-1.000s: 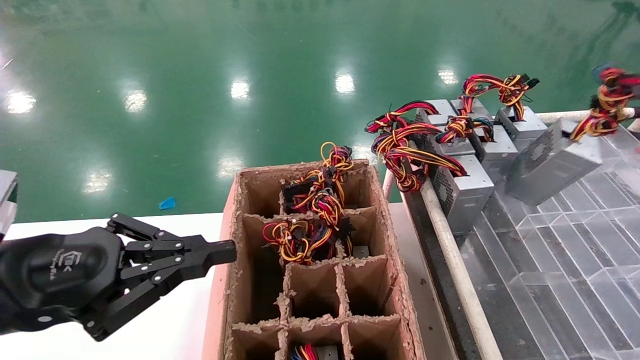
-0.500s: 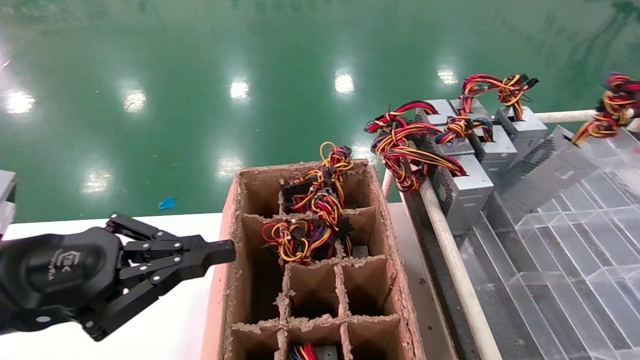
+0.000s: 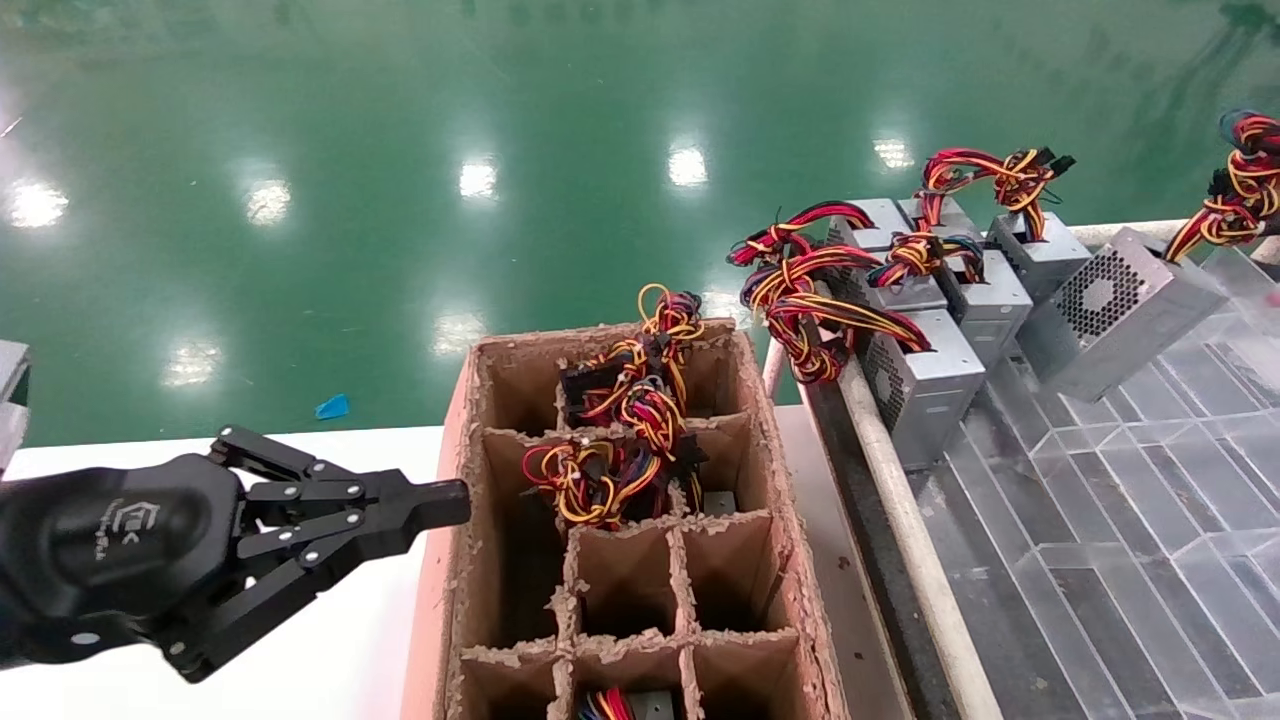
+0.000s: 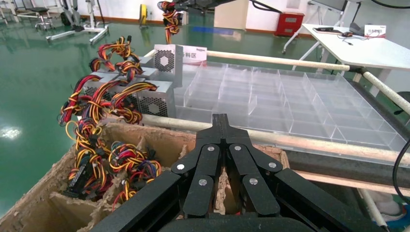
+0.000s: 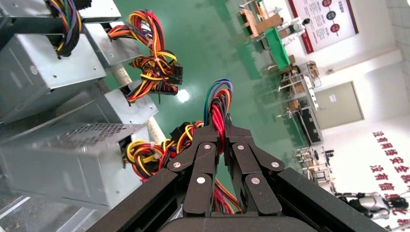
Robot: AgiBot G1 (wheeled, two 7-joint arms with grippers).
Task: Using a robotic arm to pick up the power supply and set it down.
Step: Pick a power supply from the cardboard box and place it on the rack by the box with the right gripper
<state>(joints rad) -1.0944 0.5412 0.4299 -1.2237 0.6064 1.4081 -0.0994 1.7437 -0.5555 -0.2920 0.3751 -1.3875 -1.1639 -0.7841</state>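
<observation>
The power supply is a grey metal box that hangs tilted over the far end of the clear tray, honeycomb vent facing me. Its red, yellow and black wires run up to the right edge of the head view. The robotic arm itself is outside that view. In the right wrist view its gripper is shut on the wire bundle, with the power supply hanging below. My left gripper is shut and empty beside the cardboard box; its tips point over the box rim.
The divided cardboard box holds more wired units. Several alike grey units stand in a row at the tray's far left corner, close to the held one. A white rail runs between box and tray. The white table lies under my left arm.
The power supply has swung and turned at the tray's far end, so its vent face now shows. Its wires have shifted up and right. The left gripper has stayed put.
</observation>
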